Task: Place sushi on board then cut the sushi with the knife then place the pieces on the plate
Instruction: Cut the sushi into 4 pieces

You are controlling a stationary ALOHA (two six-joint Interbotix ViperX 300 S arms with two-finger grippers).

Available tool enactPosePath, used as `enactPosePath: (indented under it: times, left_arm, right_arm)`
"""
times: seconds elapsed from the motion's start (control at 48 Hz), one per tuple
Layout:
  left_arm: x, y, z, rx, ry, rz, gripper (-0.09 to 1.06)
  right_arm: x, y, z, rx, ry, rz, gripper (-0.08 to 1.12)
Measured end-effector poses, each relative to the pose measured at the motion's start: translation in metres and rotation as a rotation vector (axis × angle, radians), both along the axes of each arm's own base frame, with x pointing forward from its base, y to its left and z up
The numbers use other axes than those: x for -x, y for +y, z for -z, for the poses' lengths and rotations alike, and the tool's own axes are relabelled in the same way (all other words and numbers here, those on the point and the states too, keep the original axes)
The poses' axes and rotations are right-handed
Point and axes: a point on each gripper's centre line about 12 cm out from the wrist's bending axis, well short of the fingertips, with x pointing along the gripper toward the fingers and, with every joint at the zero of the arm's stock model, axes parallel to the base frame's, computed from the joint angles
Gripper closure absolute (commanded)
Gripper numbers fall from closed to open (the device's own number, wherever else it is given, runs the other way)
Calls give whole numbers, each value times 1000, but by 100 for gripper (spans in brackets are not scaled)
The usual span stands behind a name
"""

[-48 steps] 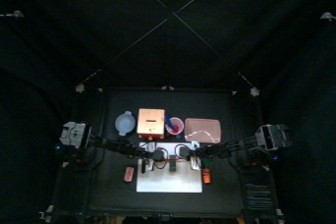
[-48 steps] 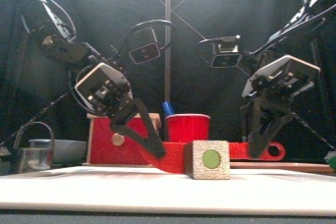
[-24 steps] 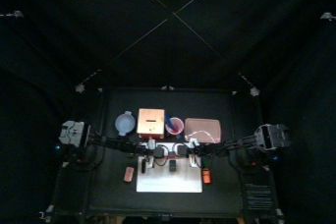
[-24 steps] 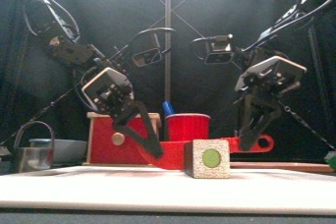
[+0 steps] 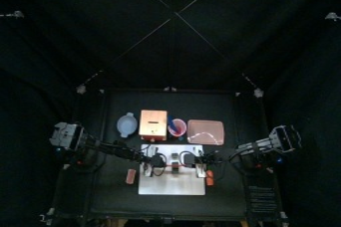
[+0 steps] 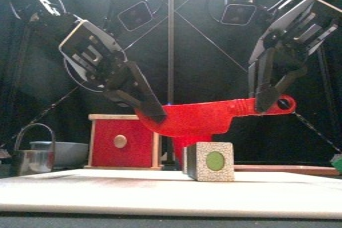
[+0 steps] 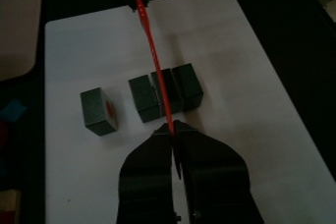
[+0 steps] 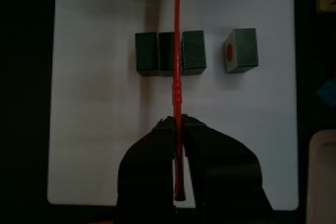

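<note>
A red toy knife (image 6: 207, 117) hangs level above the white cutting board (image 6: 80, 182), held at both ends. My left gripper (image 6: 151, 112) is shut on its blade end, and my right gripper (image 6: 274, 97) is shut on its handle end. On the board stand dark green sushi blocks (image 6: 210, 160). In the left wrist view the knife (image 7: 148, 51) runs over a row of three blocks (image 7: 164, 90), with one block (image 7: 96, 110) apart. The right wrist view shows the three (image 8: 171, 53) under the knife (image 8: 178, 71) and the single block (image 8: 239, 51) beside it.
Behind the board stand the wooden box with its red drawer front (image 6: 120, 140), the blue-grey bowl (image 5: 127, 124), the red cup (image 5: 177, 127) and the pink tray (image 5: 206, 129). A metal cutter (image 6: 38, 152) stands at the left. A small orange toy (image 5: 131, 175) lies right of the board.
Both arms have risen, lifting the red knife from board level to well above the sushi. The sushi block at the front has not moved.
</note>
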Motion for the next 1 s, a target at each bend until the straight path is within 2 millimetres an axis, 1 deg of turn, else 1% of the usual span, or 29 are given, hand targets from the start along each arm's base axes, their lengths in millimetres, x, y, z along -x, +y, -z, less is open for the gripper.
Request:
enactPosePath:
  times: [0.167,0.354,0.438,0.646,1.0]
  left_arm:
    - [0,0,1,0,0,0,67]
    - [-7,0,13,2,14,-4,67]
    - [-9,0,12,1,8,-3,67]
    - [-9,0,11,2,6,-3,67]
    - [-8,-6,11,7,7,7,67]
  right_arm:
    - [2,-2,3,7,8,-2,72]
    - [9,-6,12,11,36,11,72]
    - [10,-7,13,10,39,12,72]
    - [10,-6,13,8,41,14,72]
    - [10,-7,13,12,39,11,72]
